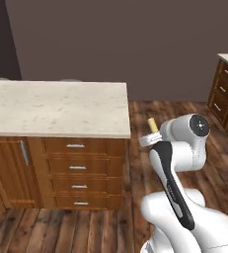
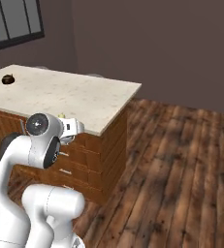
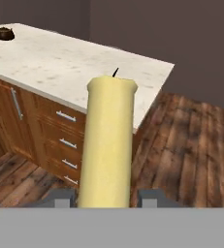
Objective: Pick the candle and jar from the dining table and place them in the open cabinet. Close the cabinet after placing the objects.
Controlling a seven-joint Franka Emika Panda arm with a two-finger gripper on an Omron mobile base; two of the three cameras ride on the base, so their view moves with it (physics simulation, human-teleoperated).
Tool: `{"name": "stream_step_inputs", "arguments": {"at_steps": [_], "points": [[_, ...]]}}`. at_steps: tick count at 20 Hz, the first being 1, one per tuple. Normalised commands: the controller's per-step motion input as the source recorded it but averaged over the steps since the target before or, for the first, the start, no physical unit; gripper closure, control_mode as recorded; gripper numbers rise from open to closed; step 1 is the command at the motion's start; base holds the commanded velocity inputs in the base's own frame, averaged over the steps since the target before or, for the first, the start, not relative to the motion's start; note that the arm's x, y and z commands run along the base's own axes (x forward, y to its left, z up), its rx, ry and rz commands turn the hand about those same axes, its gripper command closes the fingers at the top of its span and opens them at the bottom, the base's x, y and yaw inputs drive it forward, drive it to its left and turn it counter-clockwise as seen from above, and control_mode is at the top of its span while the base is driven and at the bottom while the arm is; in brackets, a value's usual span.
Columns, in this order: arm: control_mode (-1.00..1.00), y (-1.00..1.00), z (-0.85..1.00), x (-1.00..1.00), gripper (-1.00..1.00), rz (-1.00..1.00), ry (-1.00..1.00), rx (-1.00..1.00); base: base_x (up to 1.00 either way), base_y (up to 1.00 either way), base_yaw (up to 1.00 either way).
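Close up, the gripper (image 3: pixel 106 197) was clamped on the candle (image 3: pixel 107 145), holding it upright in the air off the near edge of the table (image 3: pixel 79 68), above the wooden floor (image 3: pixel 191 145). Farther off, the jar (image 3: pixel 5 33) sat near the table's far corner. Seemingly the carrying step was in hand; next the candle needed taking to the open cabinet.

Candle (image 3: pixel 107 145) base was hidden between fingertips (image 3: pixel 60 197); in left base view arm covered all but its top; jar (image 3: pixel 5 33) was too small for detail.
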Motion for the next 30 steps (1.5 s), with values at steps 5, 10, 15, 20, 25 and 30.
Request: {"name": "stream_step_inputs", "arguments": {"at_steps": [5,10,15,20,25,30], "points": [[1.00,0.00,0.00,0.00,1.00,0.00,0.00,0.00,0.00,-1.00,0.00],[1.00,0.00,0.00,0.00,1.00,0.00,0.00,0.00,0.01,-0.92,0.00],[1.00,0.00,0.00,0.00,1.00,0.00,0.00,0.00,0.32,-0.83,0.00],[1.00,0.00,0.00,0.00,1.00,0.00,0.00,0.00,0.98,-0.58,-0.05],[1.00,0.00,0.00,0.00,1.00,0.00,0.00,0.00,1.00,-0.45,-0.07],[1.00,0.00,0.00,0.00,1.00,0.00,0.00,0.00,1.00,-0.42,-0.08]]}}
